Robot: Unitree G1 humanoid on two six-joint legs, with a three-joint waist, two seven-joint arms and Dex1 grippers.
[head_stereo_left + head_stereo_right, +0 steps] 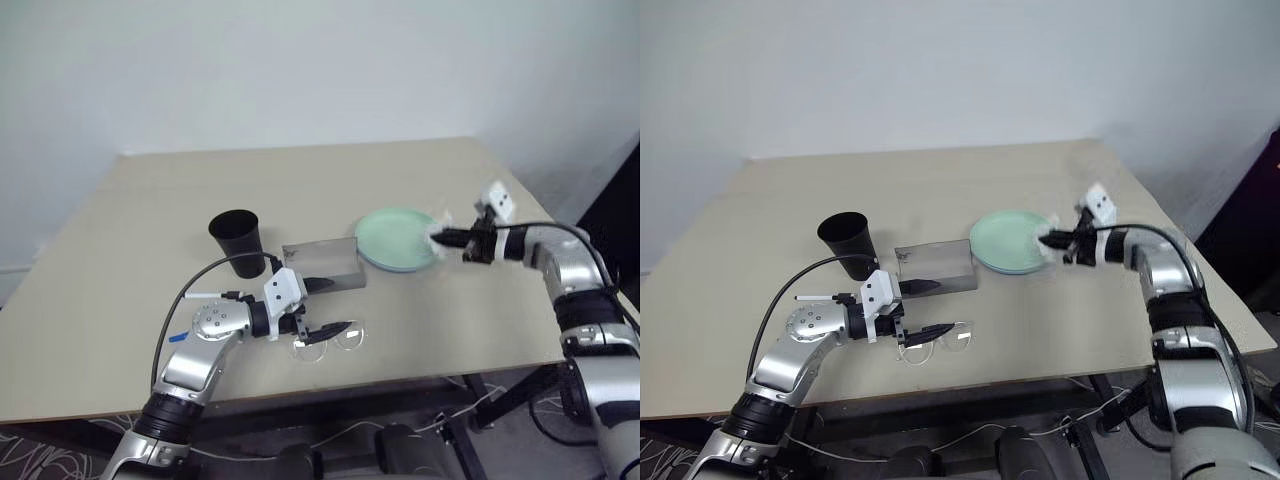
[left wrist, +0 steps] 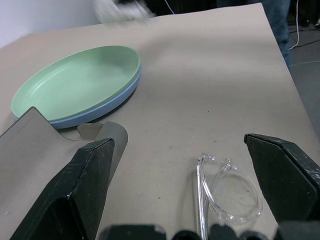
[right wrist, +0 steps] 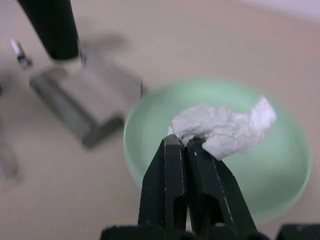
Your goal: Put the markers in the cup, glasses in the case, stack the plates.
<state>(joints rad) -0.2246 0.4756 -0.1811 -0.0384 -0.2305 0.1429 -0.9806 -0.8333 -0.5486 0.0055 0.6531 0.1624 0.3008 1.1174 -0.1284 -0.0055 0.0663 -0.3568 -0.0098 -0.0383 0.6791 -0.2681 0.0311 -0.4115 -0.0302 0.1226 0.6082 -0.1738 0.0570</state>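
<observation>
Right now the right end effector (image 3: 186, 142) is pinched fully together on a crumpled white tissue (image 3: 225, 127); tissue sticks out past the tips, held up above the mint green plate (image 1: 395, 238); that plate sits nested on the light blue plate (image 2: 107, 102), only a blue rim showing under it; stack is directly below and just ahead of the right end effector, on the counter (image 1: 150, 200).

Left end effector (image 1: 322, 306) has its fingers spread as wide as they go, nothing between them, low over the counter near its front edge; the glasses (image 2: 225, 187) lie folded on the counter just under and slightly ahead of it, between the two fingers in the wrist view, not gripped; whether a finger touches the frame, can't tell.

Grey case (image 1: 322, 262) lies just beyond the left end effector, between it and the plates, w/ one finger reaching alongside its near face; case looks open.

Black cup (image 1: 237, 240) stands upright beyond the left end effector, off to its left, just beside the case.
</observation>
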